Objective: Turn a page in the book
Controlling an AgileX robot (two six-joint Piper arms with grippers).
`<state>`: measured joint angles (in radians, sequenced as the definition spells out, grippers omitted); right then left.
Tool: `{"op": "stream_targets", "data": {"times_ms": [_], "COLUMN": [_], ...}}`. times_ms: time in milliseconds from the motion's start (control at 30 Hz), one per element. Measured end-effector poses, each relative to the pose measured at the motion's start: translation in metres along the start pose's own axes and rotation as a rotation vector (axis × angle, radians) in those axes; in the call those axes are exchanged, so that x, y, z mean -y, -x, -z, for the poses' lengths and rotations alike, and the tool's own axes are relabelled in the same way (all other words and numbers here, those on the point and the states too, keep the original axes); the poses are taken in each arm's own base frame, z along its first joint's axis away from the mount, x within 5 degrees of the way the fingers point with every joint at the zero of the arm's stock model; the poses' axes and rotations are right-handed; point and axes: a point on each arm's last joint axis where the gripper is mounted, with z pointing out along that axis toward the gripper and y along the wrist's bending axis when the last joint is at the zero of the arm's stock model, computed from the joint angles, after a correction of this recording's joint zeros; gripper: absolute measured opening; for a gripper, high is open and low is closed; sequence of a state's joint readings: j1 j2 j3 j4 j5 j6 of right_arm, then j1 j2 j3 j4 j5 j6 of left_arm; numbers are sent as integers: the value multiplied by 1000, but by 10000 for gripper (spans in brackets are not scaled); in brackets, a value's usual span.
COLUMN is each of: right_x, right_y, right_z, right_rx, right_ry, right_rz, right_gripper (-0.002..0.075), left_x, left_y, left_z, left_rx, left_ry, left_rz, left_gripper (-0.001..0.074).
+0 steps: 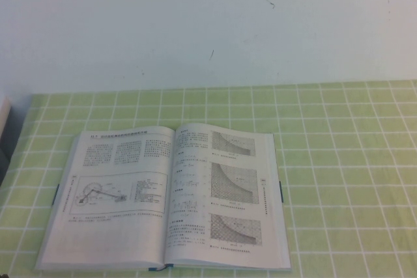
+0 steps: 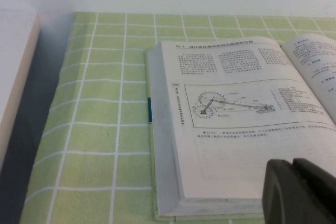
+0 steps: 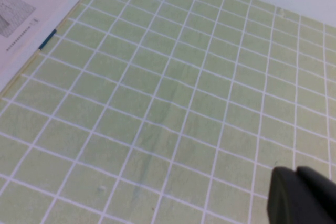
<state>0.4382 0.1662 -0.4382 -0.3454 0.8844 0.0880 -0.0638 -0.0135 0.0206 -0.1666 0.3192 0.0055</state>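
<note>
The book (image 1: 169, 196) is lying open at the near edge of the green-checked desk (image 1: 345, 161), the page (image 1: 120, 190) with the mechanism drawing already resting leftward. Left hand (image 2: 299, 190) hovering by its near corner, right hand (image 3: 302, 195) over bare desk; openness I cannot tell.

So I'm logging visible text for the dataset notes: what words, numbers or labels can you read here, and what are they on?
Book, left page heading: begins "11.7"; the rest is too blurred.
Left page body text and drawing labels: too small to read.
Right page text and graph captions: too blurred to read.
Tablecloth: no text.
Left pincer, over the book's near edge: no markings.
Right pincer, over bare cloth: no markings.
</note>
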Motion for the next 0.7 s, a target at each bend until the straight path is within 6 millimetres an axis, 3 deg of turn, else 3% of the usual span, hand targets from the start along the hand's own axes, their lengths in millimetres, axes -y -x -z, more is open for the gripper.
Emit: {"op": "stream_targets", "data": {"times_ms": [700], "right_x": [0], "right_y": [0], "right_z": [0], "right_rx": [0], "right_ry": [0], "right_rz": [0], "right_gripper": [-1], "left_x": [0], "left_y": [0], "left_z": [0], "left_rx": [0], "left_ry": [0], "left_rz": [-34], "left_gripper": [-4]}}
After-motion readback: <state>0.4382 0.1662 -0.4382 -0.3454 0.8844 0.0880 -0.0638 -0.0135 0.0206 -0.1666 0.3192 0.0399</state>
